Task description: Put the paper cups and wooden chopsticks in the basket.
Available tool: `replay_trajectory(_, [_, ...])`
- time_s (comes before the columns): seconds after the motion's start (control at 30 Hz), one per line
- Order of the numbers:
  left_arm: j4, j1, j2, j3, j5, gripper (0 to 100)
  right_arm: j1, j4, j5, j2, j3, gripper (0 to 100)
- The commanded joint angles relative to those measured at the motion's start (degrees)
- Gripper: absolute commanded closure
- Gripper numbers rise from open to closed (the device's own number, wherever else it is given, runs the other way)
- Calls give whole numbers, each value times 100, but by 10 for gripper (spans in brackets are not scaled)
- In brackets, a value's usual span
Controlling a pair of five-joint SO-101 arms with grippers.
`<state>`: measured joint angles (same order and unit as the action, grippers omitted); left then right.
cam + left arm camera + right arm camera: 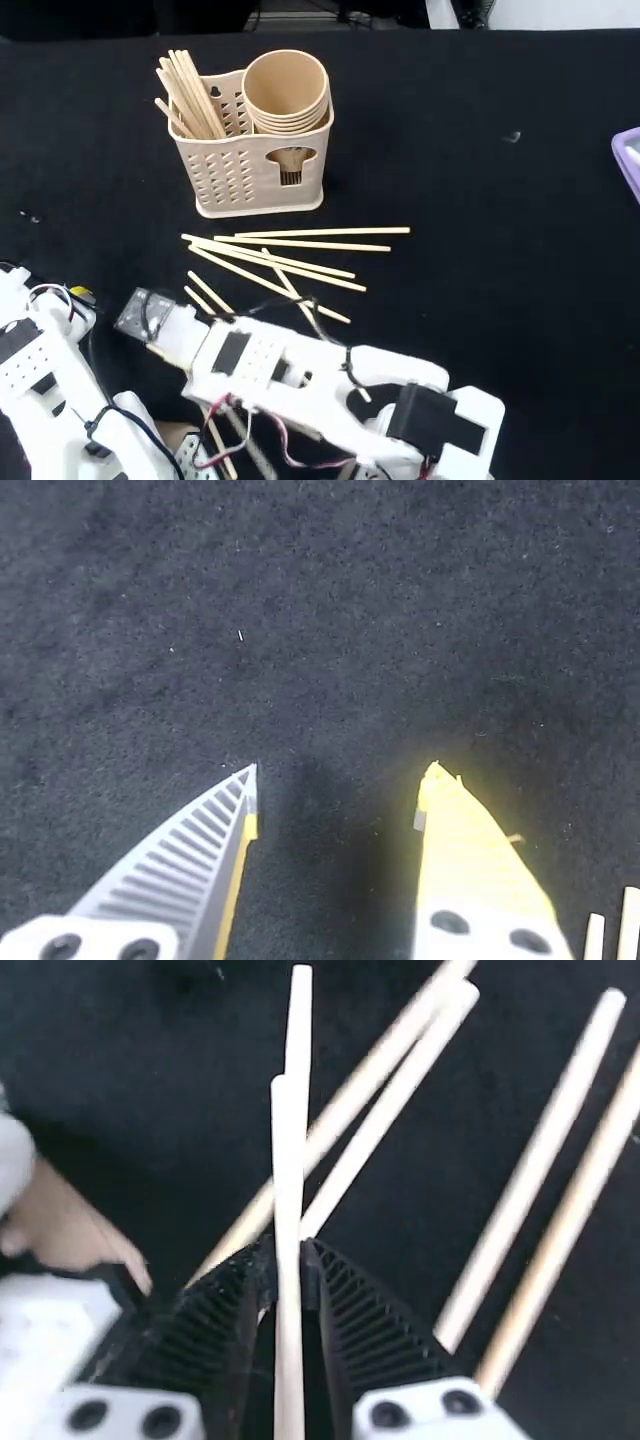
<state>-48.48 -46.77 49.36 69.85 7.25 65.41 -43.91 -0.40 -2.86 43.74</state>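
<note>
The held chopstick (pixel 287 1160) is sitting lengthwise between the jaws of the right gripper (pixel 287 1252). The gripper is clenching it near one end, so only a short end is projecting forward, the rest running back between the fingers. A second stick (pixel 300 1020) is lying in line with it; whether it is also being gripped cannot be told. This end grip is judged to suit an upright drop into a narrow compartment.

The loose chopsticks (pixel 300 243) are lying fanned on the table, near the front of the basket (pixel 245 180) but apart from its wall. Inside the basket, one compartment is holding a bundle of chopsticks (pixel 190 95) that is leaning outward. The other is holding the paper cups (pixel 287 90), nested upright in one stack. The cups are therefore judged complete and the sticks only partly so.

The left gripper (pixel 340 770) is hanging released, jaws spread, above bare cloth and holding nothing. Two stick ends (pixel 596 938) are lying near one of its fingers.

The table (pixel 480 250) is carrying a black cloth with a few light specks. A purple object (pixel 628 160) is resting at the edge of the high view.
</note>
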Motion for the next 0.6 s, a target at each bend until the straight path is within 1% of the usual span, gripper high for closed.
replay_trajectory(0.0, [70,-40,53,-347,18,741,-343,-281,132,-66,-418,987])
replay_trajectory(0.1, [70,-40,53,-347,18,741,-448,-343,141,-66,-585,987])
replay_trajectory(0.2, [70,-40,53,-338,18,741,-712,-862,202,-382,-848,988])
replay_trajectory(0.27, [70,-40,53,-338,18,741,-905,-1336,387,-892,-1033,988])
replay_trajectory(0.4, [70,-40,53,-338,18,741,-1222,-1960,466,-2334,-1077,988])
replay_trajectory(0.5, [70,-40,53,-338,18,741,-1688,-1952,475,-3512,-1112,988])
replay_trajectory(0.57, [70,-40,53,-338,18,741,-2013,-1398,475,-4215,-1130,987])
